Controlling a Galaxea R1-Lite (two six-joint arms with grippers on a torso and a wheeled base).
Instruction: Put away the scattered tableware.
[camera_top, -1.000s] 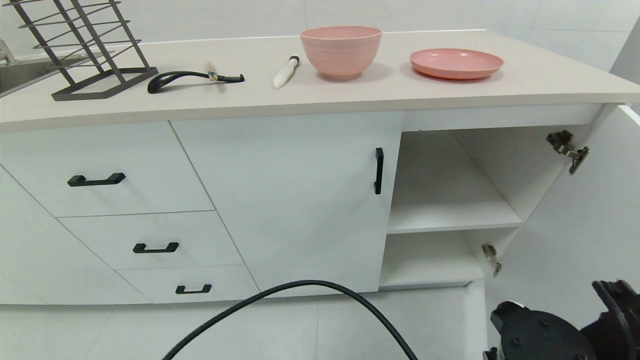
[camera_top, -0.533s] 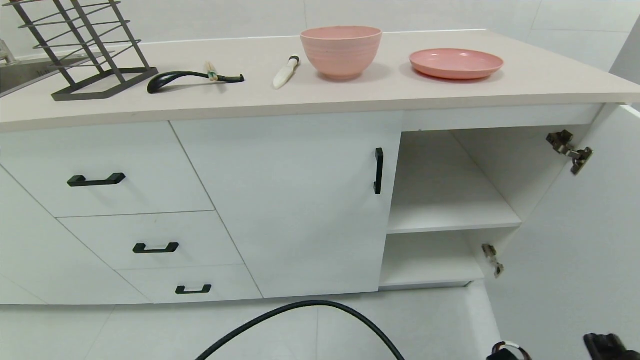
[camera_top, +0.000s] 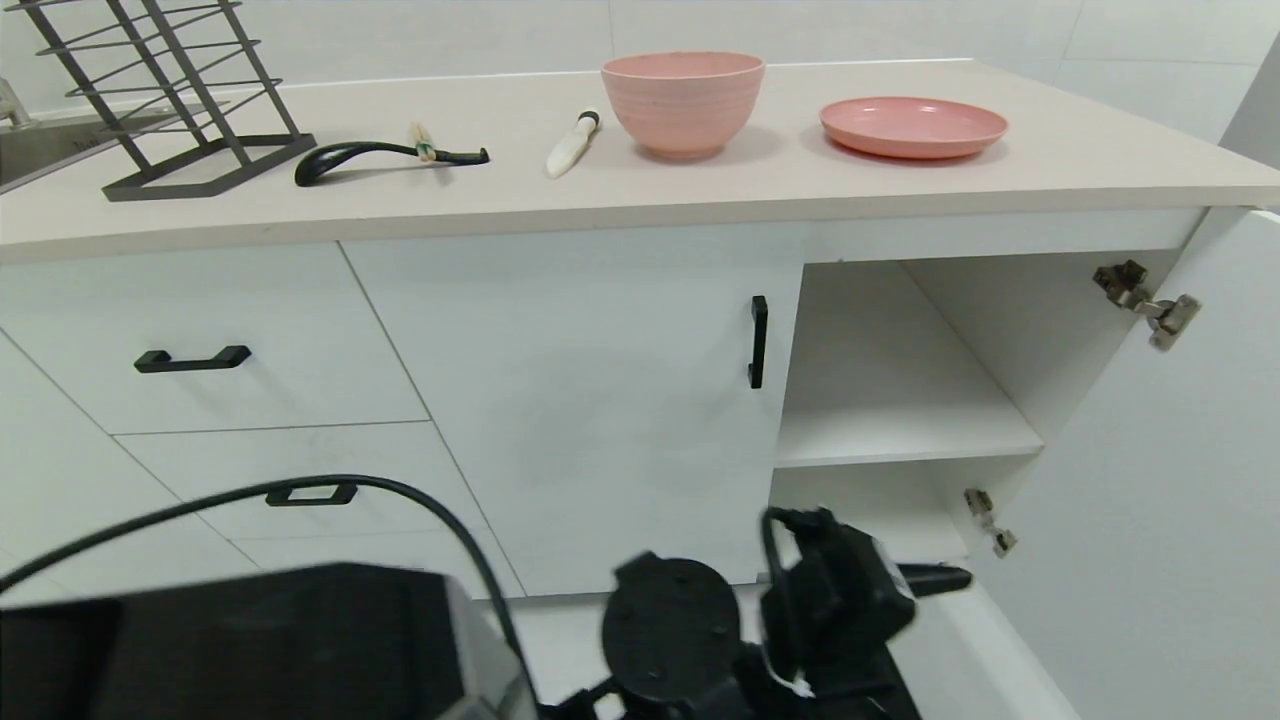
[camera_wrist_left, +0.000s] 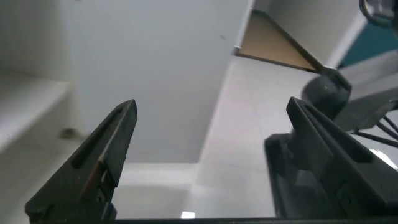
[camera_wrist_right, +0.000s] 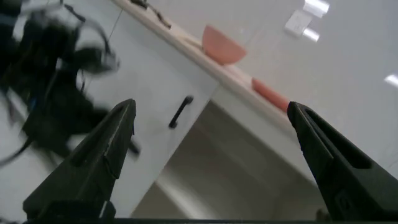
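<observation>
The counter ends in a straight front lip, and the tableware sits well back from it. The pink bowl stands upright at 12 o'clock in the head view. The pink plate lies flat at its 3 o'clock, near but apart. A white-handled utensil lies just beside the bowl at its 9 o'clock. Farther along that line the black ladle has a pale stick across its handle. The wire rack stands at the 10 o'clock end, beside a sink.

Below the plate the cabinet door stands swung wide toward 4 o'clock, baring an upper shelf and a lower shelf. The closed door beside them carries a black handle.

The left gripper hangs low at 6 o'clock of that handle, before the lower shelf's mouth. Its jaws are spread wide with nothing between them. In the left wrist view they frame the open door's inner face and pale floor tiles.

The right gripper is also spread wide and empty. The right wrist view looks up across the cabinet front at the bowl, plate and handle from well apart.

A black cable arcs before the drawers.
</observation>
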